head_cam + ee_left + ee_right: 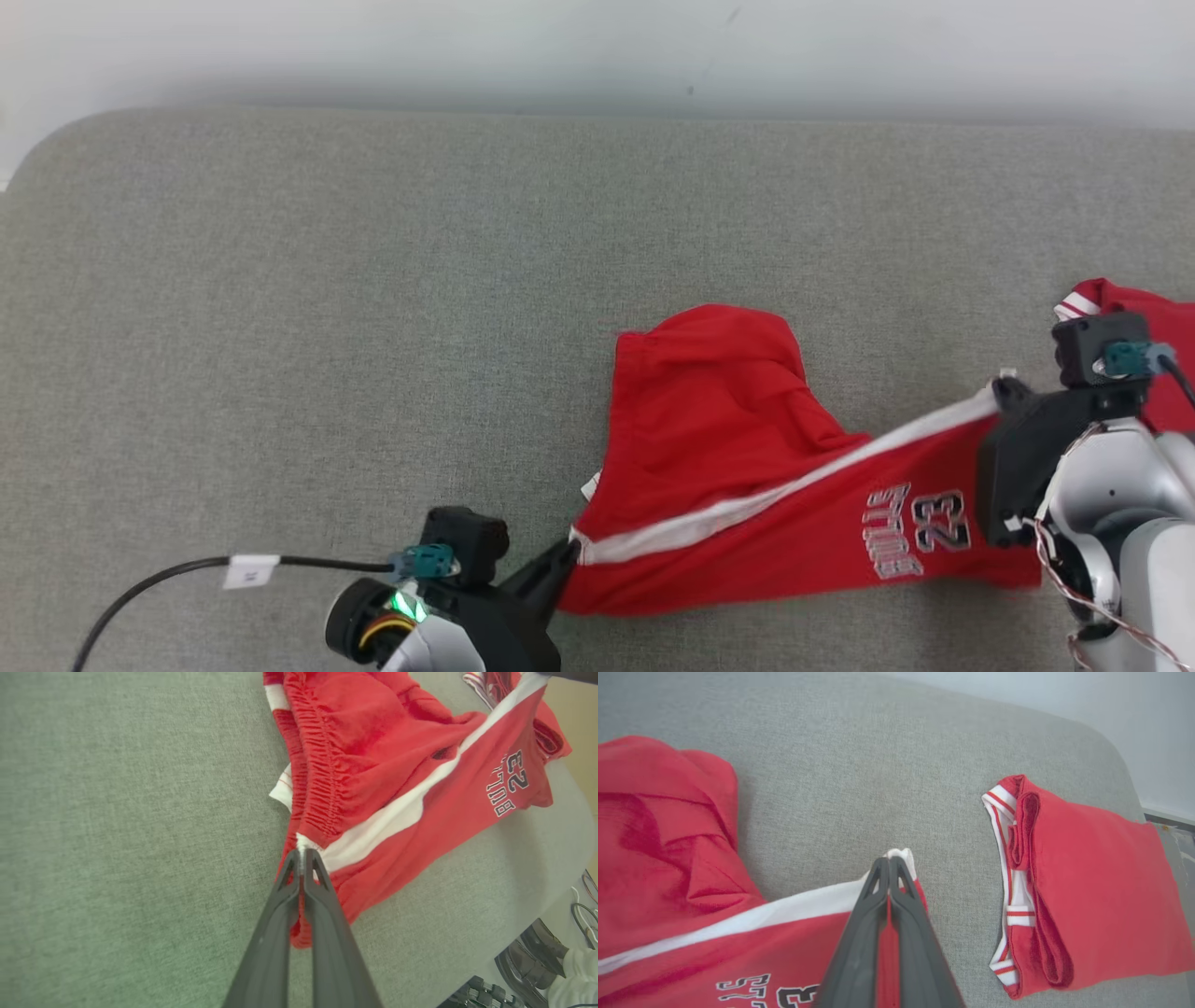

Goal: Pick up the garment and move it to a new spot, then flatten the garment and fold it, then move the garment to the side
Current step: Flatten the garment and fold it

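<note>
The garment point(728, 439) is a pair of red shorts with a white side stripe and "23" printed on one leg. It lies partly bunched on the grey padded table point(280, 327), stretched along the stripe between my two grippers. My left gripper point(568, 553) is shut on the waistband end of the stripe, as the left wrist view shows of the gripper point(302, 858) and the garment point(397, 765). My right gripper point(1006, 385) is shut on the stripe's hem corner; the right wrist view shows that gripper point(888, 865) pinching the garment point(668, 858).
A second red garment point(1087, 896), folded, lies at the table's right end point(1148, 308), just beyond my right gripper. A black cable point(168, 574) trails from my left wrist. A person's dark shoes point(532, 952) stand off the table's near edge. A pale wall runs behind.
</note>
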